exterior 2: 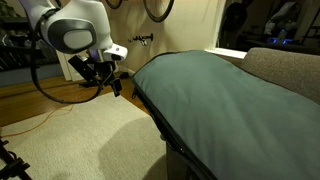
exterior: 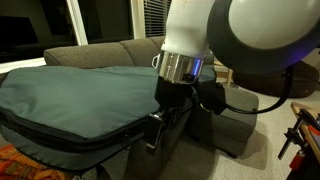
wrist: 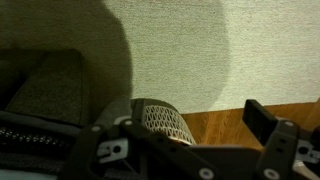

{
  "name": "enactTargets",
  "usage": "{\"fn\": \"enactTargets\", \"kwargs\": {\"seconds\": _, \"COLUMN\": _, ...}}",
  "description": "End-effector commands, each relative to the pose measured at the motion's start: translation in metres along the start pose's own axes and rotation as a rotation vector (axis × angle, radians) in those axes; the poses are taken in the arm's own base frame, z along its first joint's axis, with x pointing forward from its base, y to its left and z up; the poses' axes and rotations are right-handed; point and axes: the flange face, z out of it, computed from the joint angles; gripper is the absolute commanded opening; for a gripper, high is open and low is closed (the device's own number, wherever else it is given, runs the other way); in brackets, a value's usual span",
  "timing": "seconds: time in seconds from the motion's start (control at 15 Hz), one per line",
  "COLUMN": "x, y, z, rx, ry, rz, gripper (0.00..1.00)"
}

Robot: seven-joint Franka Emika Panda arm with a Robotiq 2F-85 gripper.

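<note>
One pale carpet [exterior 2: 90,140] is covering the ground up to its edge with the wooden floor [exterior 2: 30,105]. One grey sofa [exterior 2: 285,70] is standing behind, and one big grey-green padded bag [exterior 2: 215,100] is lying along the sofa's front edge with its corner reaching out over the carpet. The single gripper [exterior 2: 115,84] is hovering just beside that corner in both exterior views, jaws spread wide and gripping nothing. My worry is that the spread fingers are risking a snag on the bag's dark zip edge, or a shove bunching the cloth, because the fabric is soft and close.
</note>
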Motion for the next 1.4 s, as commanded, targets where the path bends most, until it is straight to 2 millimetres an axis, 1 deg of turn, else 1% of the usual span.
{"fn": "enactTargets", "kwargs": {"seconds": 0.0, "x": 0.000, "y": 0.000, "z": 0.000, "rx": 0.000, "ry": -0.001, "rz": 0.001, "gripper": 1.00}}
{"fn": "enactTargets", "kwargs": {"seconds": 0.67, "x": 0.014, "y": -0.003, "z": 0.014, "rx": 0.018, "ry": 0.001, "rz": 0.010, "gripper": 1.00}}
{"fn": "enactTargets", "kwargs": {"seconds": 1.33, "x": 0.027, "y": -0.001, "z": 0.036, "rx": 0.030, "ry": 0.016, "rz": 0.028, "gripper": 1.00}}
